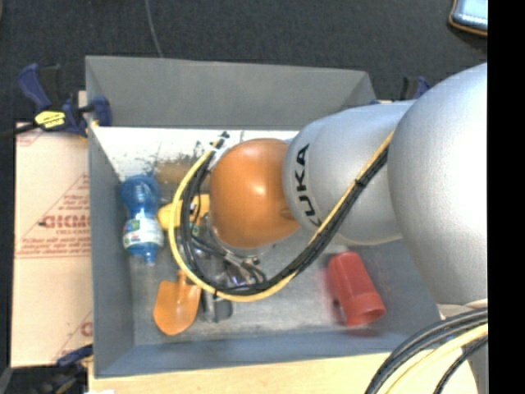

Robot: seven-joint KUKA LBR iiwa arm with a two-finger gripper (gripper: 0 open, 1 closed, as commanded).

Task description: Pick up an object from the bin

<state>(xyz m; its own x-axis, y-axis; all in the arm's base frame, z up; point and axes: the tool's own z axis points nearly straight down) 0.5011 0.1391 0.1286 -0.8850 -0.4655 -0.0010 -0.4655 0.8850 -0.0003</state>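
Note:
My gripper [218,305] reaches down in the front left part of the bin, mostly hidden under the arm's orange cover and cables. An orange plastic scoop [175,305] lies just to its left on the bin floor, close beside or touching it. A blue plastic bottle with a white label [140,219] lies further left along the left wall. A small yellow thing [168,216] peeks out between the bottle and the cables, mostly hidden.
A red plastic cup [354,289] lies on its side at the front right of the bin. The arm covers the middle and right back of the bin. A brownish patch [170,169] shows near the back wall.

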